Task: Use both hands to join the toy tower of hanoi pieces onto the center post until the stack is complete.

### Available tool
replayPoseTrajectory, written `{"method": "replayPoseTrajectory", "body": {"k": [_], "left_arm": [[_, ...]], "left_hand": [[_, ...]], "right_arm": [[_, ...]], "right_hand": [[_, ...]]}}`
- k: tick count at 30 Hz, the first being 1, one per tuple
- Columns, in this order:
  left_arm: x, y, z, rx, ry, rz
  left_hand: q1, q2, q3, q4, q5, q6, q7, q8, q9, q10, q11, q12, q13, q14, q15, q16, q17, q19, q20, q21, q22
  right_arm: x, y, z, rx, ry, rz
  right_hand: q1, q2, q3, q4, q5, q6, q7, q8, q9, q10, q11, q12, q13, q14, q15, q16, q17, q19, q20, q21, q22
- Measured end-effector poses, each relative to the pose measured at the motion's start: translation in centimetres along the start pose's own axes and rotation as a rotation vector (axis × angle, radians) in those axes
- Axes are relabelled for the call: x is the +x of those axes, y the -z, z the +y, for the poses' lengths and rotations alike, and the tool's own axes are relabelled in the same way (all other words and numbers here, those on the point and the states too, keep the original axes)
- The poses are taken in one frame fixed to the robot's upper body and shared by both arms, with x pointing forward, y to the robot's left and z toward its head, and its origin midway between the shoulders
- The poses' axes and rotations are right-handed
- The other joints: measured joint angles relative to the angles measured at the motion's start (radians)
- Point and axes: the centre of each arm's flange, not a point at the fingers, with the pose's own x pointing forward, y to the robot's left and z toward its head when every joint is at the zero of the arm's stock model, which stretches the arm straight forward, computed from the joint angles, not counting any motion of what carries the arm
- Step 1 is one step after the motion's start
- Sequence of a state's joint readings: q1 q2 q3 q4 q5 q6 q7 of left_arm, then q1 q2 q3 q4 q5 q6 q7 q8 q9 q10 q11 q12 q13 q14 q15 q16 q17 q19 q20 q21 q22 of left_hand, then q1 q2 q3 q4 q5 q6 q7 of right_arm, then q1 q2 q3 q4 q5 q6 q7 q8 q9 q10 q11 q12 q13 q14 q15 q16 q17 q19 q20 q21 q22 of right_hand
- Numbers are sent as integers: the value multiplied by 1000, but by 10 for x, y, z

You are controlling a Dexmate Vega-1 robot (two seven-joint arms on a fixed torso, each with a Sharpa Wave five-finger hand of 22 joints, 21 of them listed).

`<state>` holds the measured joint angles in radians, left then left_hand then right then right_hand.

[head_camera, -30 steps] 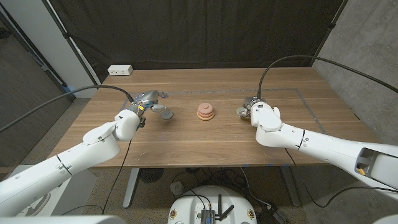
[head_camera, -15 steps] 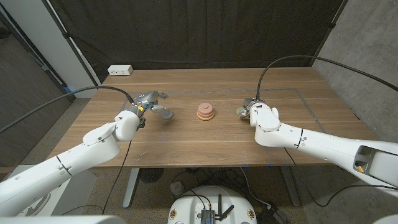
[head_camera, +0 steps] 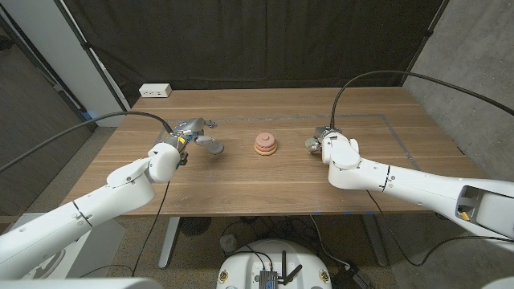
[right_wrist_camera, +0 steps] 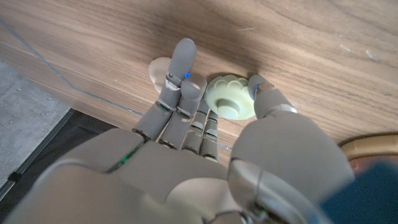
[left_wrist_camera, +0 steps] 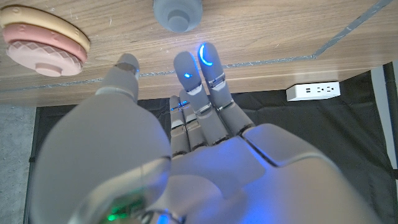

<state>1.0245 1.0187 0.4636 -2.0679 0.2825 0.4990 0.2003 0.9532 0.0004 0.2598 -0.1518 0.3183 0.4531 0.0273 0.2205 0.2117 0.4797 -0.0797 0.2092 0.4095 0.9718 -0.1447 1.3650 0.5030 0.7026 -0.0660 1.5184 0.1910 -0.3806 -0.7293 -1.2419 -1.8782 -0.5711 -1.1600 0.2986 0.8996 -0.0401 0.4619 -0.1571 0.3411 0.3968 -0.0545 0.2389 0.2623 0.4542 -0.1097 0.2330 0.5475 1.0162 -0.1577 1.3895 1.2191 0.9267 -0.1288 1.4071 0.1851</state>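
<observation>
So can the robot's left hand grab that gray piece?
Probably yes. The left hand is open with its fingertips just short of the gray piece, and nothing lies between them.

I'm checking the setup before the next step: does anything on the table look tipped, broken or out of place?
Nothing stands out. The pink stack sits level mid-table, a grey piece lies by the left hand, and a pale green piece lies at the right hand fingertips.
</observation>
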Motion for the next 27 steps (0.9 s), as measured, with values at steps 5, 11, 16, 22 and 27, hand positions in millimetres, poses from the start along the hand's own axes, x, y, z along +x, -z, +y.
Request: {"method": "replayPoseTrajectory", "body": {"k": [5, 11, 16, 22, 27], "left_arm": [[-1, 0, -1, -2, 1, 1], [-1, 1, -1, -4, -2, 4], [-2, 2, -1, -7, -4, 4], [-2, 2, -1, -9, -6, 4], [-3, 1, 0, -10, -9, 2]], "left_hand": [[0, 0, 0, 0, 0, 0, 0, 0, 0, 0, 0, 0, 1, 0, 0, 0, 0, 0, 0, 0, 0], [-4, 4, 3, -3, 4, 4, 3, 0, 0, 6, -5, 0, 1, 0, 0, 0, 0, 0, 0, 0, 0], [-4, 4, 5, -5, 4, 4, 3, 0, 0, 10, -1, 0, 1, 0, 0, 0, 0, 0, 0, 0, 0], [-8, 8, 10, -1, 4, 8, -1, 0, 0, 10, -1, 0, 1, 0, 0, 0, 3, 0, 0, 0, 0], [-8, 8, 9, -1, 4, 16, 2, 0, 0, 14, -4, 0, 1, 2, 2, 0, 5, 0, 0, 0, 0]], "right_arm": [[0, 0, 1, 6, 12, -3], [0, 0, 1, 16, 27, -11], [0, 0, 1, 27, 41, -17], [-1, 1, 1, 38, 49, -26], [-2, 3, 1, 46, 54, -34]], "right_hand": [[9, 9, 2, -2, 3, 29, -17, 13, 1, 56, -12, 20, 12, 43, -21, 36, 10, 48, -16, 39, 25], [16, 16, 3, -3, 7, 77, -29, 28, -1, 77, -8, 30, 27, 89, -42, 70, 10, 71, -25, 57, 27], [19, 18, 7, -7, 7, 90, -17, 42, -1, 86, 1, 37, 34, 110, -57, 86, 10, 94, -34, 65, 27], [19, 18, 11, -3, 11, 95, -12, 43, -1, 90, 4, 37, 37, 121, -61, 94, 10, 102, -37, 65, 29], [19, 18, 14, -6, 11, 100, -17, 43, 0, 91, 6, 37, 46, 130, -59, 101, 10, 102, -38, 72, 32]]}}
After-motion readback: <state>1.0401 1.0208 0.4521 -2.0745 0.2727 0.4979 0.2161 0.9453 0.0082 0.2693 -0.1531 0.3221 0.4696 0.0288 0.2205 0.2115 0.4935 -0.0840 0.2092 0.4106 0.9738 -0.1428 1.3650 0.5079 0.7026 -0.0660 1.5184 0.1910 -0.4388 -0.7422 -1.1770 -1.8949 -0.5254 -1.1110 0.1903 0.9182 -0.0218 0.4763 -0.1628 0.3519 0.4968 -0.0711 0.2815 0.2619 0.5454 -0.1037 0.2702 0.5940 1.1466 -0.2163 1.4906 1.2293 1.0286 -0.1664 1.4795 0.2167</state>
